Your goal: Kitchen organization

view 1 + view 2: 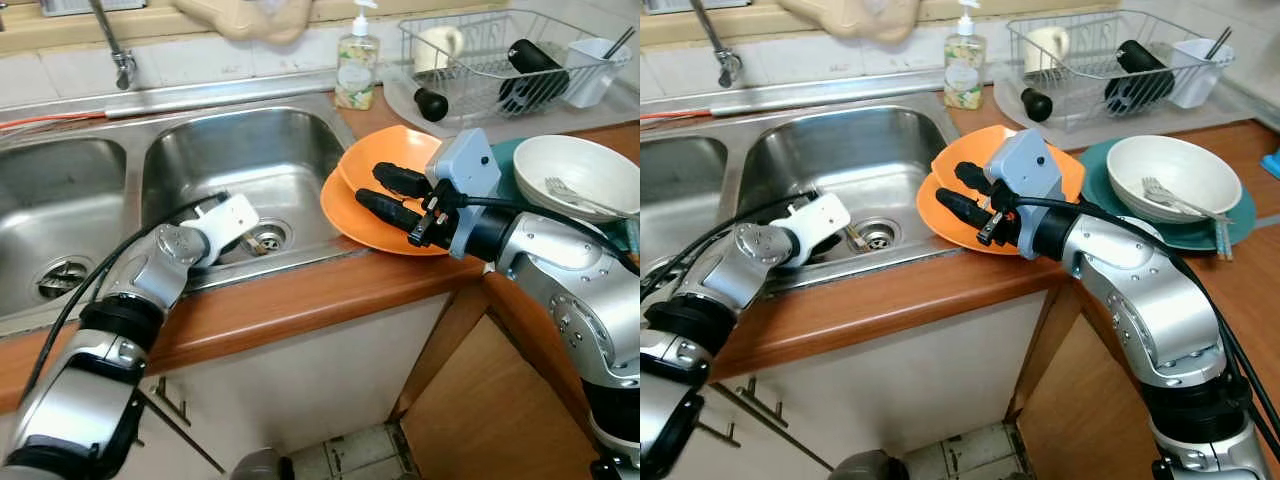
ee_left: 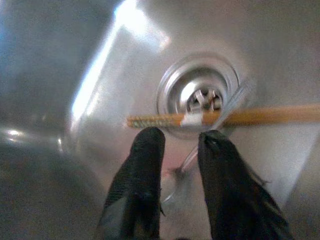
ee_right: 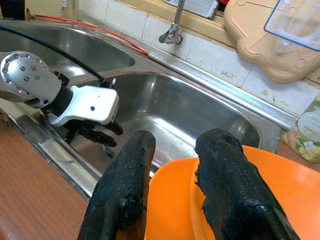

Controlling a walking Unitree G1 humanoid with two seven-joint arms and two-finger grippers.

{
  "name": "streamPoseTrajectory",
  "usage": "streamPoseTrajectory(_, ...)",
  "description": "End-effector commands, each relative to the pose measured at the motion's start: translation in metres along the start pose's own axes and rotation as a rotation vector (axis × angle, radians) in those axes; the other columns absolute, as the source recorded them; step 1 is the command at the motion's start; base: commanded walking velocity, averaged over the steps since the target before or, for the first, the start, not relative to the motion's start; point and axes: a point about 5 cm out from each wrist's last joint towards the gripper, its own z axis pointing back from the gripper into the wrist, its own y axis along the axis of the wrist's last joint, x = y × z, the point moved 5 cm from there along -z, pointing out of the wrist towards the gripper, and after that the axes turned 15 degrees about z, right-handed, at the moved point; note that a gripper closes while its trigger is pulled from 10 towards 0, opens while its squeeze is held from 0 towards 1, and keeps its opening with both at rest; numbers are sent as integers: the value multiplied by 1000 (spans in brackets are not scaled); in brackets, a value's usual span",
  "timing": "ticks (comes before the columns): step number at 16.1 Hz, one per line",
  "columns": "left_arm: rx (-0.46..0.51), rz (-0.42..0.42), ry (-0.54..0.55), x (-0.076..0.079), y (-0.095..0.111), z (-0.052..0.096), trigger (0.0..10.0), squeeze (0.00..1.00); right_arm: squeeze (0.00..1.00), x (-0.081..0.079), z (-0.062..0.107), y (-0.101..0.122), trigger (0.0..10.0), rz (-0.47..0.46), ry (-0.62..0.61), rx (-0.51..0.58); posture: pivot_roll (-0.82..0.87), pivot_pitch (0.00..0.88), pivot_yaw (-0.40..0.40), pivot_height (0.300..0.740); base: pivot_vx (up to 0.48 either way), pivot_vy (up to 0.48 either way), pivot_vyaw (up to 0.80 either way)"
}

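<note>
Two stacked orange plates lie on the wooden counter, overhanging the right sink basin. My right gripper is open just over the plates' sink-side rim, with orange showing between its fingers. My left gripper reaches down into the right basin and stands open just short of the drain. A wooden chopstick lies across the drain beyond the fingertips. A metal fork runs between the fingers without being pinched.
A white bowl holding a fork sits on a teal plate to the right of the orange plates. Behind them stand a wire dish rack, a soap bottle and the faucet. A second basin lies left.
</note>
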Motion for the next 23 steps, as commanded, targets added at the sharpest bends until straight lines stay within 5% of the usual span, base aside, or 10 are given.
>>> streamPoseTrajectory(1, 88, 41, 27, -10, 23, 4, 10000, 1000, 0, 4, 2, 0, 10000, 15, -25, -14, -44, 0, 58, 716, 0, 0, 0)
streamPoseTrajectory(6, 503, 370, 91, -24, 76, 33, 10000, 988, 0, 25, 10, -13, 10000, -66, -173, -64, -37, 0, 73, 716, 0, 0, 0)
streamPoseTrajectory(7, 535, 422, 27, -19, 82, 38, 10000, 0, 0, 30, 13, -13, 10000, -55, -226, -57, -31, 0, 76, 716, 0, 0, 0)
streamPoseTrajectory(12, 634, 462, -100, 10, 102, 69, 10000, 0, 0, 40, 27, -22, 10000, -135, -372, -80, -12, 0, 65, 716, 0, 0, 0)
streamPoseTrajectory(20, 620, 459, -126, 20, 85, 95, 10000, 0, 0, 49, 44, -36, 10000, -177, -499, -113, -7, 0, 48, 716, 0, 0, 0)
streamPoseTrajectory(22, 574, 415, -183, 35, 79, 96, 10000, 0, 0, 50, 48, -40, 10000, -197, -514, -113, -4, 0, 40, 716, 0, 0, 0)
streamPoseTrajectory(23, 566, 397, -200, 41, 79, 96, 10000, 0, 757, 48, 49, -42, 10000, -209, -503, -117, -3, 0, 36, 716, 0, 0, 0)
